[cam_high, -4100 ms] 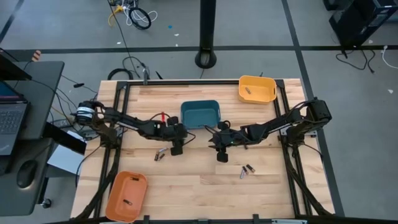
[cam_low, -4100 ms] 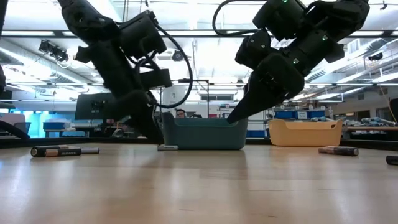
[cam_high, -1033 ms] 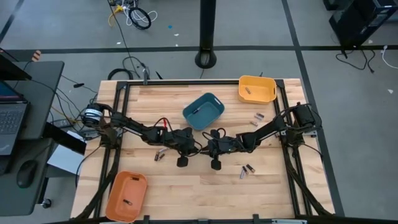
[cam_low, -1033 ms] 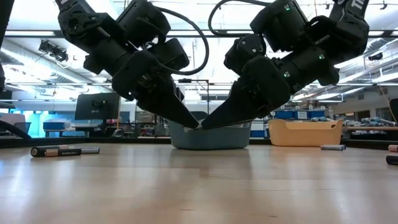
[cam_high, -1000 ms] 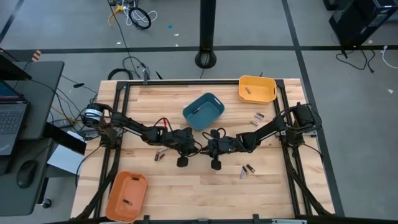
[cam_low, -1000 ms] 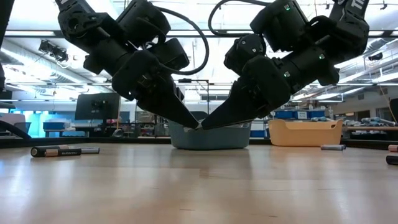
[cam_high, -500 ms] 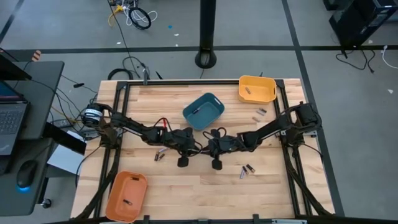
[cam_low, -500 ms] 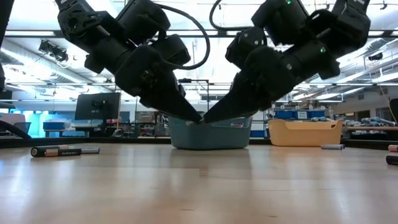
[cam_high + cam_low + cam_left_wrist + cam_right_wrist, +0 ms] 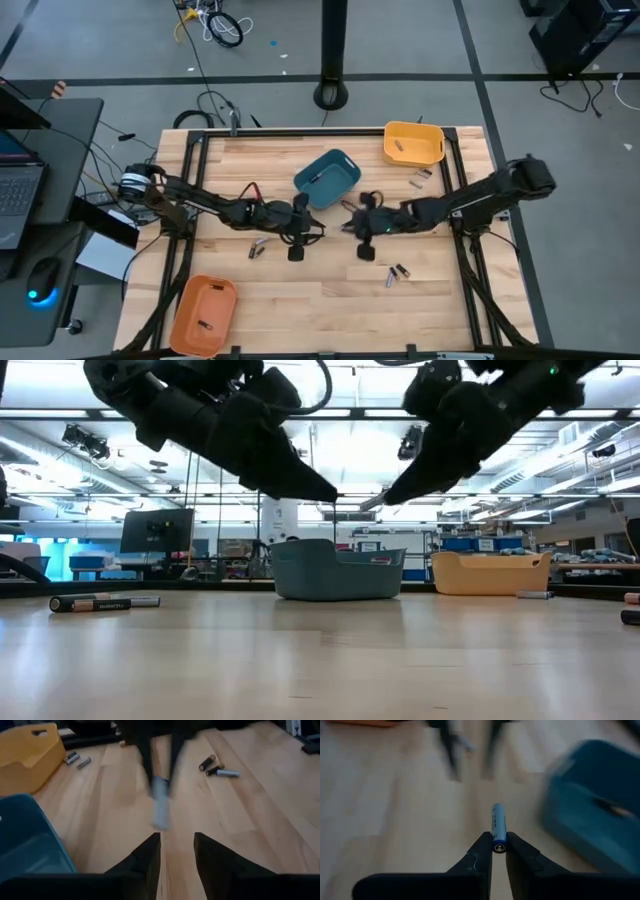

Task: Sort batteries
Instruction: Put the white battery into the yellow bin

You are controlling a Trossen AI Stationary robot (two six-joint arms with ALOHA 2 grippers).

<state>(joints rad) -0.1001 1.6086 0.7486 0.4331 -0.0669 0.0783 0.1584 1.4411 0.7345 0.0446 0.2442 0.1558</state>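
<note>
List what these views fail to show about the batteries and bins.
- Blue battery in the right gripper: label unreadable, right wrist view blurred.
- Teal bin contents: low view, near wall hides them.
- Orange bin cell: high view, too small to size.
- Loose batteries: too small to type.

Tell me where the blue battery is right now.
The blue battery is pinched between the right gripper's fingertips, held above the middle of the table just in front of the teal bin, facing the left gripper.
</note>
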